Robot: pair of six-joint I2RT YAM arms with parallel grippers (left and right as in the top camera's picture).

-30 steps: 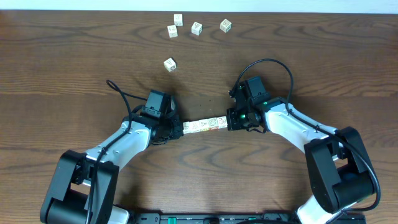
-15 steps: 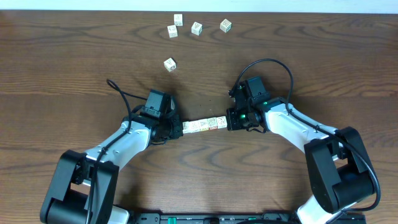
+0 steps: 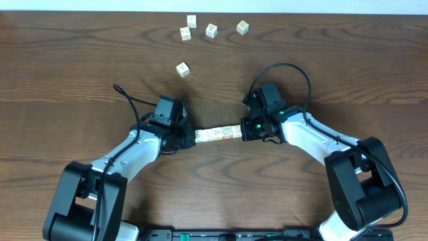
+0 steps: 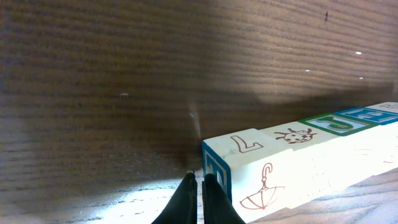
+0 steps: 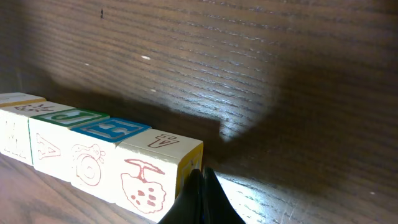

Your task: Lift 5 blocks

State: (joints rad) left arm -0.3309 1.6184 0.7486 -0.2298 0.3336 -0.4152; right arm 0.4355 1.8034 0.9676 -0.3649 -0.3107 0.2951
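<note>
Squeezing the blocks [image 3: 219,133] end to end in a row at the tabletop [image 3: 67,80] centre, the left claw [image 4: 199,180] and right claw [image 5: 202,174] are both closed. The right claw has edged leftward, firming the clamp; lifting probably follows.

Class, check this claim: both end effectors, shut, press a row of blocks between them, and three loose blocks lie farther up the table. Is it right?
Wrong count: the overhead view shows five loose blocks, not three. The rest stands: the left end effector and right end effector, both shut, press the row of blocks between them.
</note>
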